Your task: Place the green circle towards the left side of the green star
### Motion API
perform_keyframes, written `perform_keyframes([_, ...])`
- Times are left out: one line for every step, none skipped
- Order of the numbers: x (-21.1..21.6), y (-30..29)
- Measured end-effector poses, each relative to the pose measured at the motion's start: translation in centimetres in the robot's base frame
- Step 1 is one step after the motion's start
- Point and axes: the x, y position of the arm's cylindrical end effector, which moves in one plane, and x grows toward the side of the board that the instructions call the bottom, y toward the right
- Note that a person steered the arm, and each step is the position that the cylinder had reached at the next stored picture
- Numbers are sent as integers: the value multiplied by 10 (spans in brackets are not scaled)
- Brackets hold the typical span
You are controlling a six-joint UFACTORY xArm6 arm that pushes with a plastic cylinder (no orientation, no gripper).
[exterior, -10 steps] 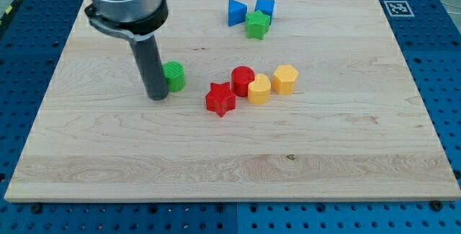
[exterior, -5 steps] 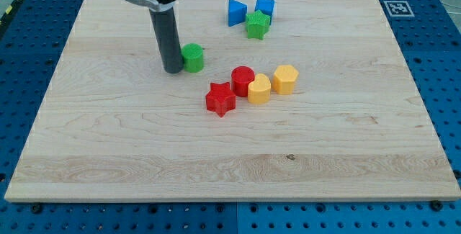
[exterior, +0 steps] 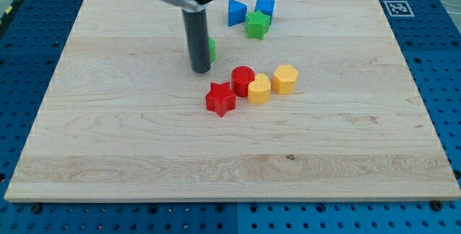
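Observation:
The green circle is mostly hidden behind my rod; only a sliver shows at the rod's right edge. My tip rests on the board, touching the circle's lower left side. The green star lies toward the view's top, up and to the right of the circle, a clear gap between them. It touches two blue blocks.
A blue triangular block and a blue cube sit just above the green star. A red star, a red cylinder and two yellow blocks cluster below the tip, at the board's middle.
My tip has moved up and to the right, pushing the green circle the same way, closer to the green star. The other blocks have not moved.

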Motion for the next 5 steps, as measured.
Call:
perform_keyframes([-6,2])
perform_keyframes([-6,2])
perform_keyframes([-10,-18])
perform_keyframes([-31,-13])
perform_keyframes([-44,-7])
